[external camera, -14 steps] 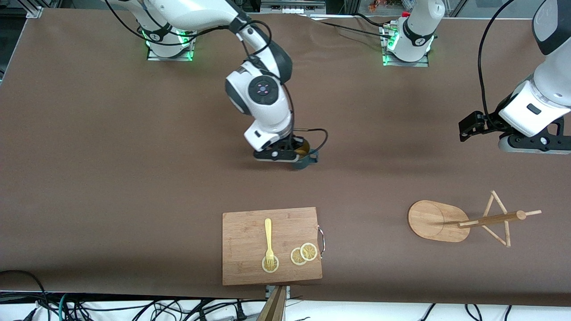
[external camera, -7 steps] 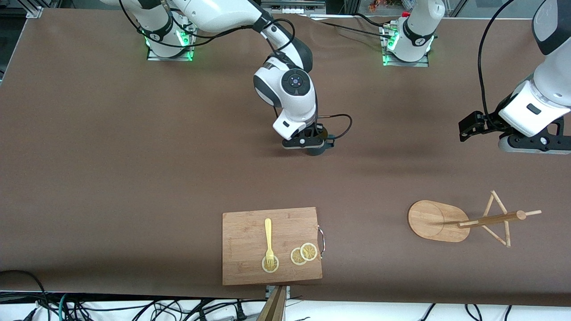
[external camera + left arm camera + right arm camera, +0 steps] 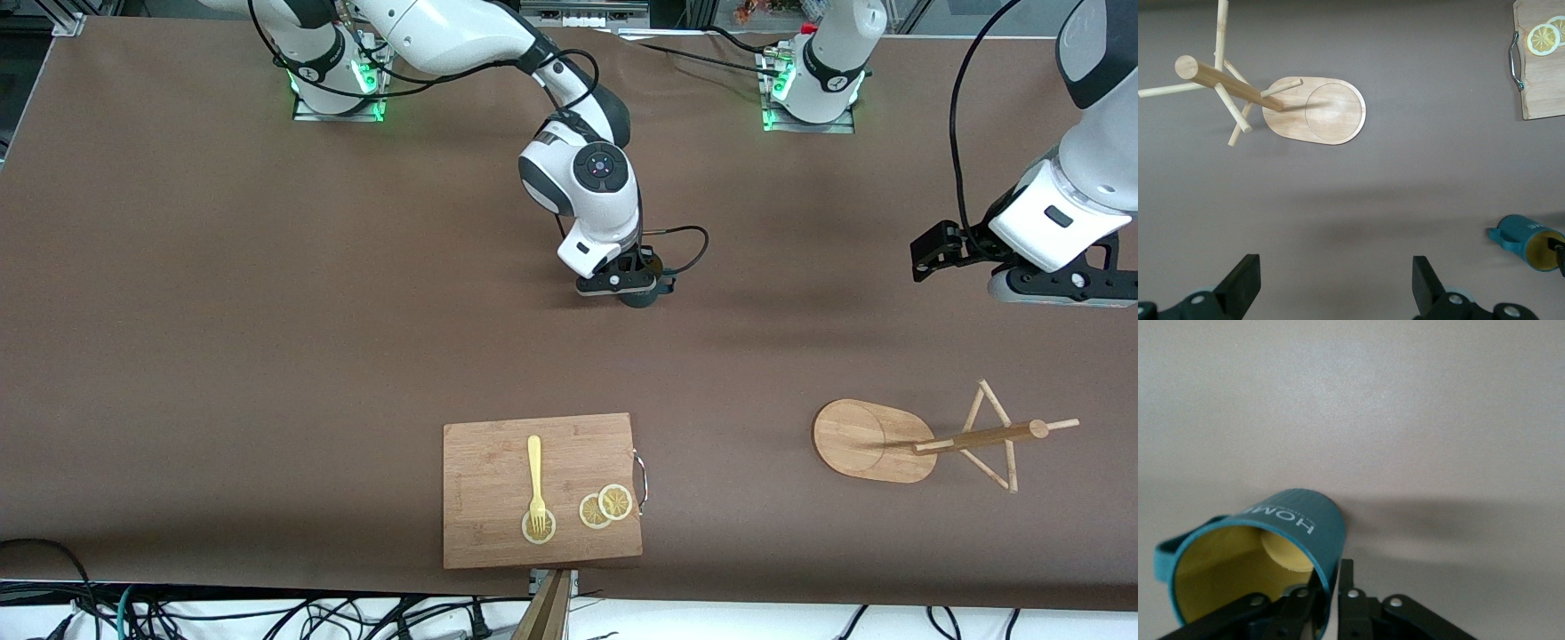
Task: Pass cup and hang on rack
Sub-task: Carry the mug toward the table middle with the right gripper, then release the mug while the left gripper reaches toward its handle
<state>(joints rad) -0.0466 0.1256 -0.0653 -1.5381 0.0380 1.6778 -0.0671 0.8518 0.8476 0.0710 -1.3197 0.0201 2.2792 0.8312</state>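
Over the middle of the surface point(image 3: 267, 356), the right claw point(image 3: 633, 286) hangs low with the cup point(image 3: 642, 295) pinched in it. From the front you barely see the cup, just a dark teal bit poking out under the claw, so you can't really tell how it's held or whether it's touching down. The right wrist view sorts that out: the cup point(image 3: 1258, 553) is roughly upright, yellow inside facing the camera, and the fingers point(image 3: 1346, 587) are clamped on its rim, one inside the wall and one outside. Handle sticks out on the side away from the grip.

The left wrist view adds the side-on look: the cup point(image 3: 1525, 240) shows at the picture's edge, mouth up, handle pointing toward the rack point(image 3: 1315, 110). Same view shows the left claw point(image 3: 1331, 290) spread wide with nothing in it.

Up front, the left claw point(image 3: 929, 253) hovers over the left arm's end of the surface, waiting. The rack point(image 3: 876, 440) stands near that end, closer to the camera and well apart from the cup. A board point(image 3: 542, 489) with a fork point(image 3: 535, 476) and lemon slices point(image 3: 605, 507) sits nearer the camera than the cup.
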